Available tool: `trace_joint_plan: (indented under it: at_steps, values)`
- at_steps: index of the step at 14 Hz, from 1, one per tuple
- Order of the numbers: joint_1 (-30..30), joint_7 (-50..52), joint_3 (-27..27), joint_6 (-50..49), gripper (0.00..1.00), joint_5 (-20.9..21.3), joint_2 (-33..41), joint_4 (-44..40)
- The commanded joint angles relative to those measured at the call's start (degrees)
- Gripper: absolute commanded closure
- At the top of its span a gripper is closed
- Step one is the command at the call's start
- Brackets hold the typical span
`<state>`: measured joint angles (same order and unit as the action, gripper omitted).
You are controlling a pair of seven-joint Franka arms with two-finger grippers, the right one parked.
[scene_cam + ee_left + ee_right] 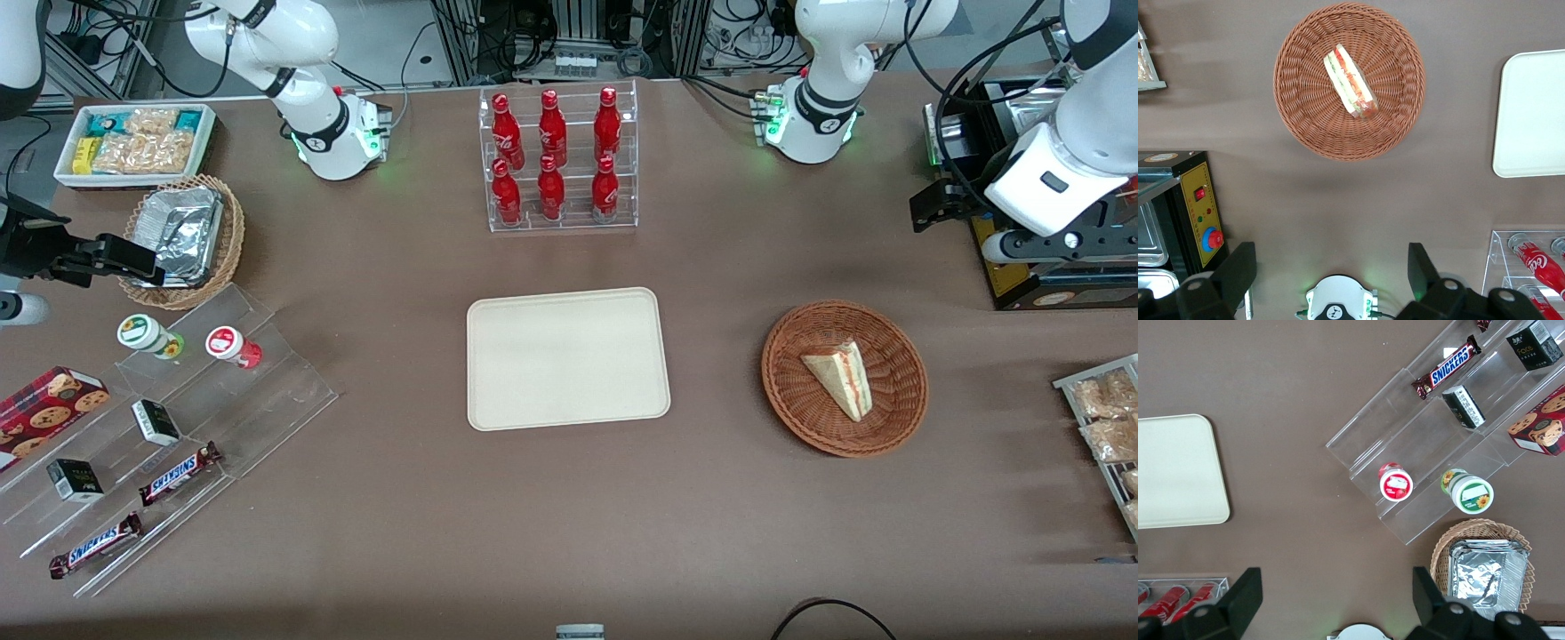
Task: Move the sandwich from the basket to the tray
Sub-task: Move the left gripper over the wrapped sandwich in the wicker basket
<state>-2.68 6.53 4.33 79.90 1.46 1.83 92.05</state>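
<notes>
The sandwich [840, 378], a pale bread wedge with red and green filling, lies in the reddish-brown woven basket [791, 404] toward the working arm's end of the table. The cream tray [567, 357] lies bare at the table's middle, beside the basket. My left gripper [932, 206] hangs open and empty, high above the table, farther from the front camera than the basket. In the left wrist view the sandwich [1350, 81] rests in the basket [1298, 107], well apart from the spread gripper [1330, 267]. The tray's corner [1531, 113] also shows there.
A clear rack of red bottles [556, 160] stands farther back than the tray. A black and yellow toaster oven [1198, 213] sits under my arm. A rack of bagged snacks [1107, 427] lies at the working arm's table edge. The arm base [1338, 303] glows green.
</notes>
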Motion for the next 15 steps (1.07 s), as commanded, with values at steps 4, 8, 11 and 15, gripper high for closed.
trace_joint_plan:
  at_steps: [4,8,11,15]
  values:
    - [-0.3,-0.3,-0.5,0.2,0.0,-0.5,0.9,0.2]
    - [-0.2,-0.3,-0.6,2.3,0.0,-1.2,-0.3,2.2]
    - [-0.2,-0.2,-0.6,8.0,0.0,-0.9,-0.5,6.7]
    - [-0.1,0.4,-0.6,14.3,0.0,-0.8,-3.5,10.1]
